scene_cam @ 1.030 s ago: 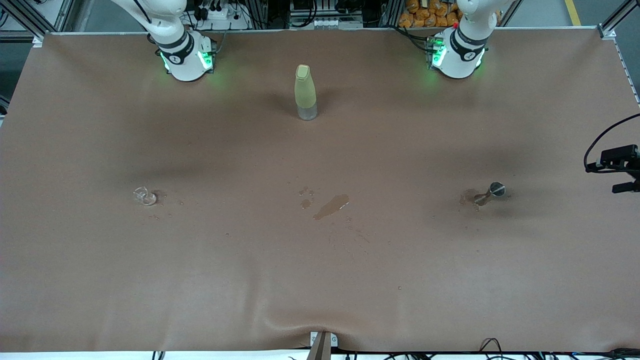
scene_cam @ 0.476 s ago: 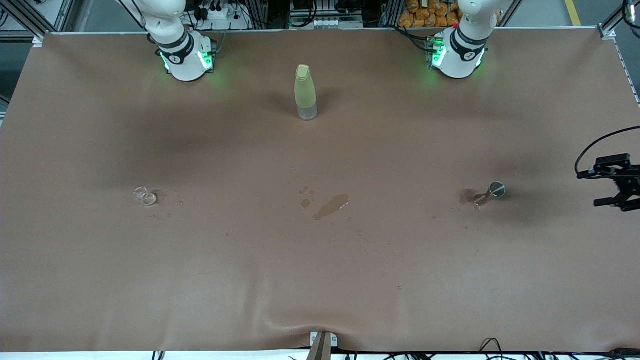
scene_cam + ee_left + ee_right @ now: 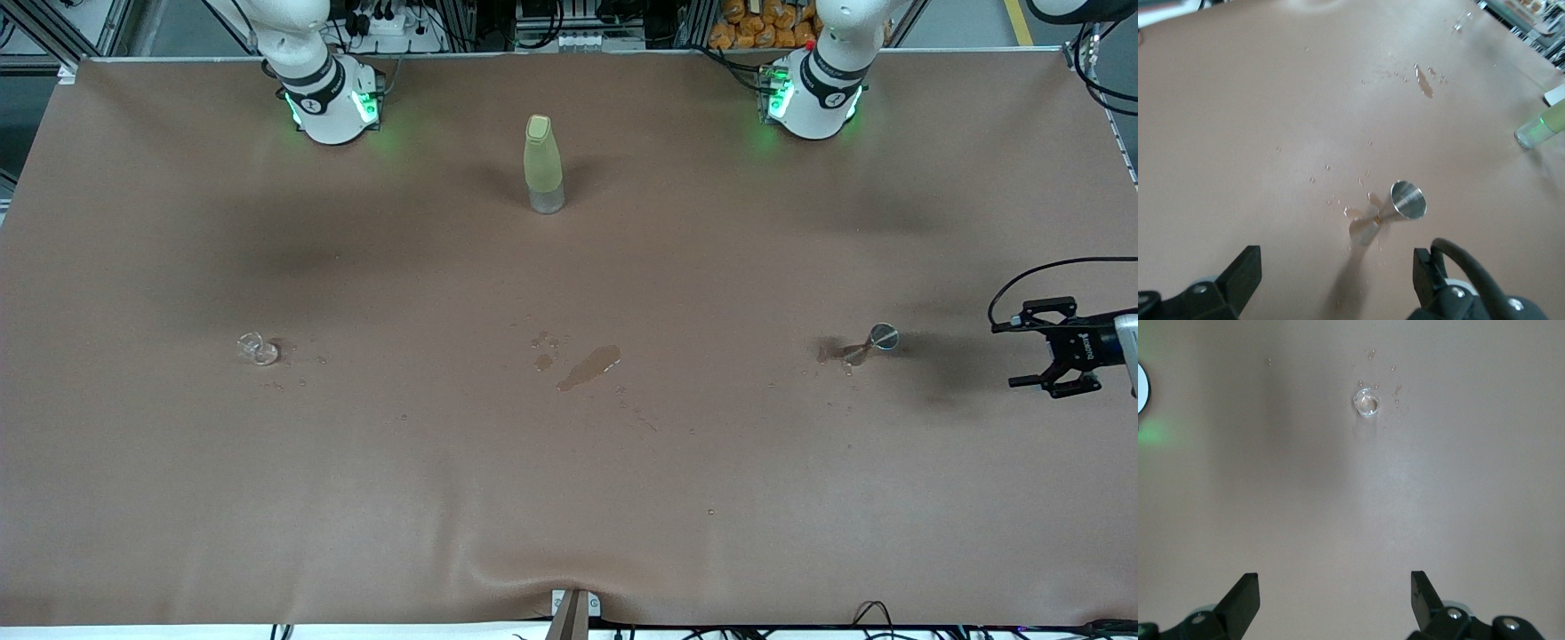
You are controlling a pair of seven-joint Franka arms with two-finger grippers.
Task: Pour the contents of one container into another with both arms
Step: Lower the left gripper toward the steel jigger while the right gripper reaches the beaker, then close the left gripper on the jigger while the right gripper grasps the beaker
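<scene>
The tiny clear glass cup (image 3: 256,348) sits on the brown table toward the right arm's end, with small droplets around it. My right gripper (image 3: 1333,590) hangs open high above the table, and the glass cup (image 3: 1367,404) lies ahead of its fingers; this gripper is out of the front view. The shiny metal hourglass cup (image 3: 871,342) is toward the left arm's end on a wet patch. My left gripper (image 3: 1011,356) is open and empty, just off that cup toward the table's end. The metal cup (image 3: 1395,210) shows ahead of the left gripper (image 3: 1336,273), apart from it.
A tall yellow-green bottle (image 3: 543,164) stands mid-table, nearer the robots' bases; it also appears at the edge of the left wrist view (image 3: 1541,127). A brown spill (image 3: 589,366) with scattered drops marks the table's middle. The tablecloth (image 3: 569,498) bulges near the front edge.
The left gripper has come in from the table's end toward the metal cup. Neither cup nor the bottle has moved.
</scene>
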